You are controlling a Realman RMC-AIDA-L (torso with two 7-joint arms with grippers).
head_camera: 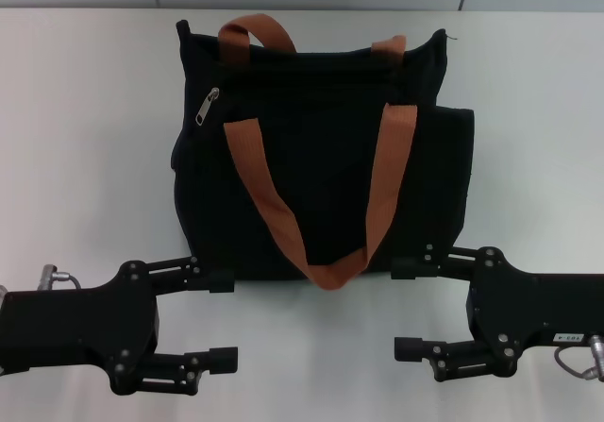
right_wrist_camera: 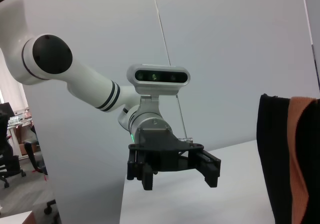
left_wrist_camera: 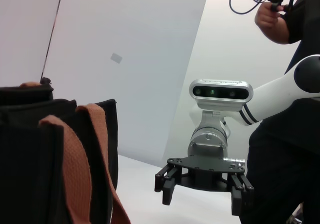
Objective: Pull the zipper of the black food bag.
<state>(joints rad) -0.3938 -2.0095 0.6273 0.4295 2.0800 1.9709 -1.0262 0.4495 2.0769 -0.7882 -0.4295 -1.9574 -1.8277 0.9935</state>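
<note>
The black food bag [head_camera: 321, 158] lies in the middle of the white table [head_camera: 75, 158], with orange-brown strap handles [head_camera: 326, 273] draped over it towards me. The silver zipper pull [head_camera: 207, 107] hangs near the bag's top left corner. My left gripper [head_camera: 226, 320] is open and empty, just in front of the bag's near left corner. My right gripper [head_camera: 404, 309] is open and empty, just in front of the near right corner. The left wrist view shows the bag's side [left_wrist_camera: 25, 159] and the right gripper [left_wrist_camera: 202, 199]. The right wrist view shows the left gripper [right_wrist_camera: 178, 179] and the bag's edge [right_wrist_camera: 275, 159].
Bare white table lies to the left and right of the bag and between the two grippers. A person [left_wrist_camera: 285, 108] in dark clothes stands off to the side, seen in the left wrist view.
</note>
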